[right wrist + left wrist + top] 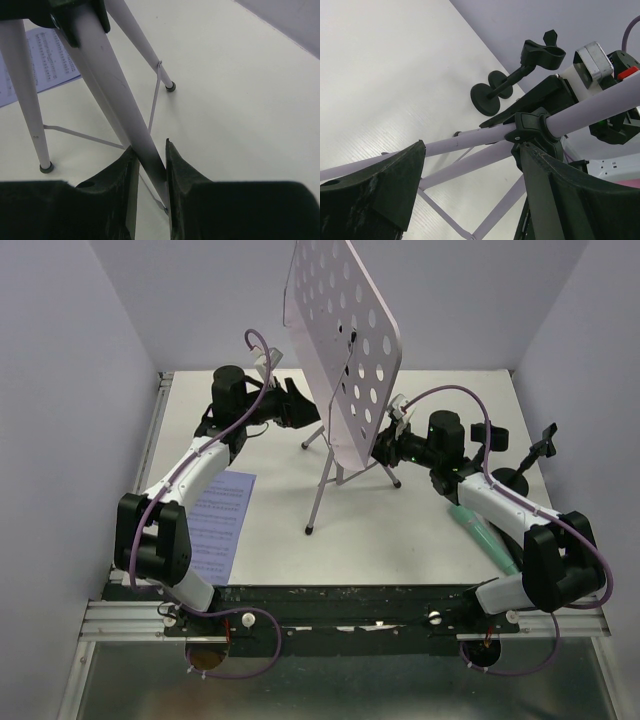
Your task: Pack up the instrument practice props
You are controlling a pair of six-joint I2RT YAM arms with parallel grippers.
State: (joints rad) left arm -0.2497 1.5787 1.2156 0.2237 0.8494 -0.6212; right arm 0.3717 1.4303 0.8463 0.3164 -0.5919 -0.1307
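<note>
The silver tripod (322,475) stands mid-table, its pale perforated desk (340,340) tilted above it. My right gripper (385,447) is shut on one tripod leg (117,100), seen between its fingers (150,147) in the right wrist view. My left gripper (298,405) is open behind the stand on its left side. In its wrist view the tripod tubes (485,162) cross the gap of the left gripper (470,150) beyond the fingertips. A printed sheet-music page (222,520) lies at front left. A mint-green microphone (485,533) lies partly under my right arm. Two short black round-based poles (489,94) stand at the right.
Pale walls close in the table on the left, back and right. One pole carries a black clip (543,445) near the right wall. A metal rail (340,612) with the arm bases runs along the near edge.
</note>
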